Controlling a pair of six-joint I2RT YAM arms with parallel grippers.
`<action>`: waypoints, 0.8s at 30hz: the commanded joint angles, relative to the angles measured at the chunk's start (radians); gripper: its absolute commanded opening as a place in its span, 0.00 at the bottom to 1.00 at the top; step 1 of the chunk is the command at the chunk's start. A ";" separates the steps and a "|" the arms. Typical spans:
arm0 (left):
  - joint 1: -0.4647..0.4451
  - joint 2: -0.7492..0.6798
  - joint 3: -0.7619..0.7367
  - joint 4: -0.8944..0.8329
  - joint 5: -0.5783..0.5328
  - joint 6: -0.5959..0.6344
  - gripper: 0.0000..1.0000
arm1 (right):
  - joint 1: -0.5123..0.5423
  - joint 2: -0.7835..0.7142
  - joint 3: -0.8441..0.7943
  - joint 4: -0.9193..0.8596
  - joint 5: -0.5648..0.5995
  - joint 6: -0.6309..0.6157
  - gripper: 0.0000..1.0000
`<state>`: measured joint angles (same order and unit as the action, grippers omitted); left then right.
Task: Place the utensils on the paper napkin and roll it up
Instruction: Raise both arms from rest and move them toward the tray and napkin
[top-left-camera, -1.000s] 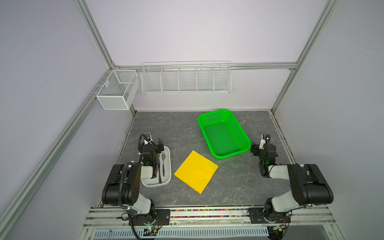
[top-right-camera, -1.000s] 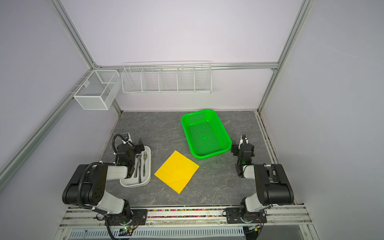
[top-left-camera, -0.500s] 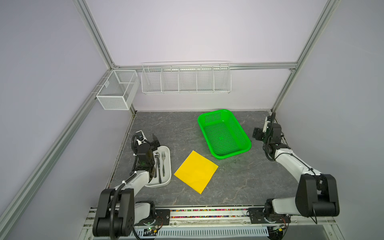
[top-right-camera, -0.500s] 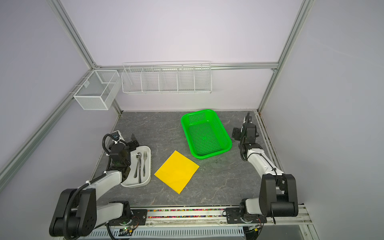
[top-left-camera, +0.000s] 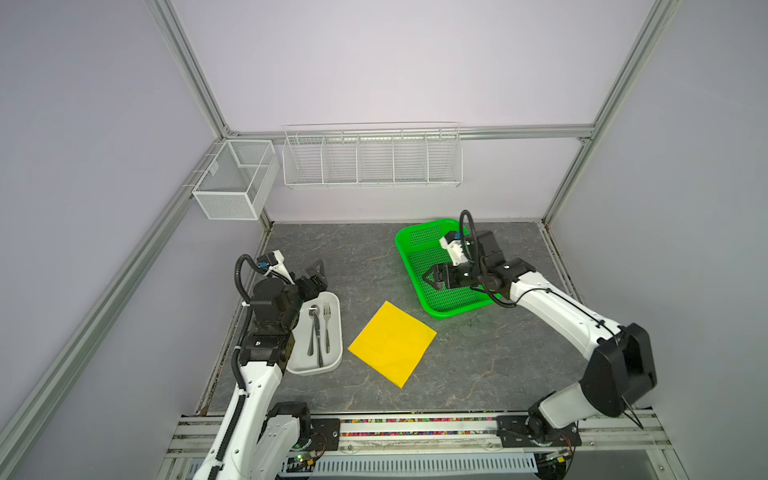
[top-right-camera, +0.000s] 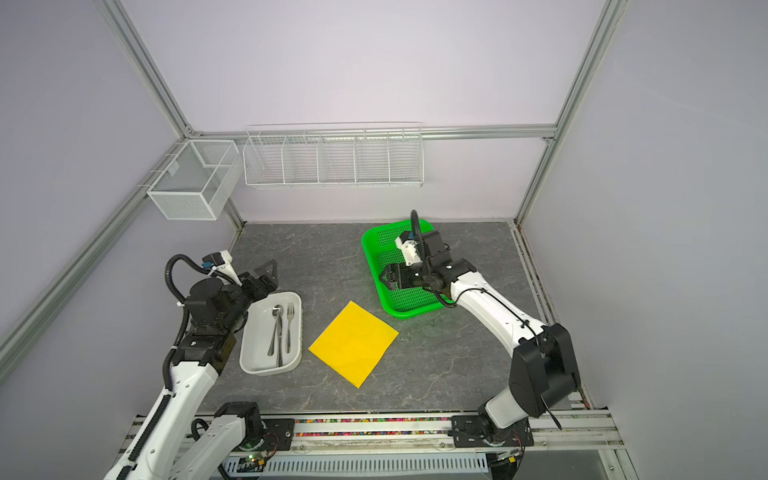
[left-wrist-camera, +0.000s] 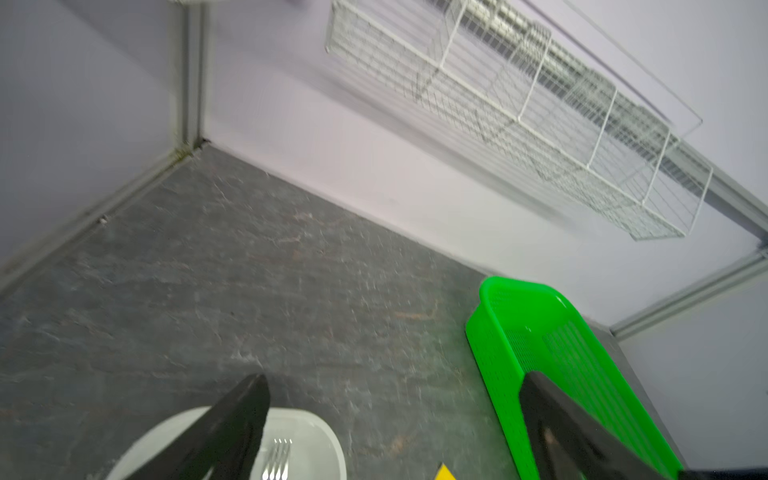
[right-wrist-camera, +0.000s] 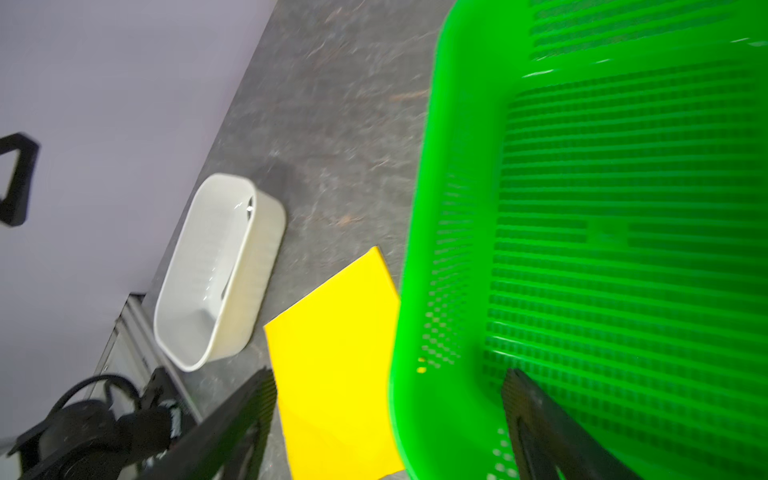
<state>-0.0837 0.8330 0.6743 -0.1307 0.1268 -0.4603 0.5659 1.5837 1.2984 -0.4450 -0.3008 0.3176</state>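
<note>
The utensils (top-left-camera: 318, 330) (top-right-camera: 280, 332), slim silver pieces with a fork and a spoon among them, lie side by side in a white oblong tray (top-left-camera: 334, 357) (top-right-camera: 249, 357) at the left. The fork's tines (left-wrist-camera: 276, 459) show in the left wrist view. The paper napkin (top-left-camera: 392, 343) (top-right-camera: 353, 343) (right-wrist-camera: 336, 353) lies flat and bare at mid-table, a yellow square set cornerwise. My left gripper (top-left-camera: 319, 268) (top-right-camera: 270, 268) (left-wrist-camera: 392, 386) hangs open and empty above the tray's far end. Over the green basket's near-left part my right gripper (top-left-camera: 430, 279) (top-right-camera: 384, 277) (right-wrist-camera: 388, 382) is open and empty.
A green perforated basket (top-left-camera: 453, 309) (top-right-camera: 409, 309) (left-wrist-camera: 519, 332) (right-wrist-camera: 623, 249) stands at the back right, close to the napkin's far corner. White wire racks (top-left-camera: 372, 158) (top-left-camera: 235, 185) hang on the back wall and the left post. The walls are close on both sides.
Both arms have unfolded and risen. The right gripper swung from the right edge to above the basket. The left gripper lifted towards the tray's far end. Utensils and napkin have not moved.
</note>
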 joint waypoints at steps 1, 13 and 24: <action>-0.043 0.015 0.032 -0.280 0.130 -0.032 0.99 | 0.084 0.119 0.091 -0.099 0.018 0.014 0.88; -0.128 0.029 0.024 -0.345 0.052 -0.070 1.00 | 0.229 0.754 0.983 -0.680 0.534 0.056 0.88; -0.129 0.054 0.067 -0.369 0.079 -0.049 1.00 | 0.127 0.703 0.879 -0.658 0.568 0.079 0.88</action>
<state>-0.2100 0.8829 0.7021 -0.4927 0.1890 -0.5140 0.7338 2.3638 2.2452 -1.0710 0.2245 0.3664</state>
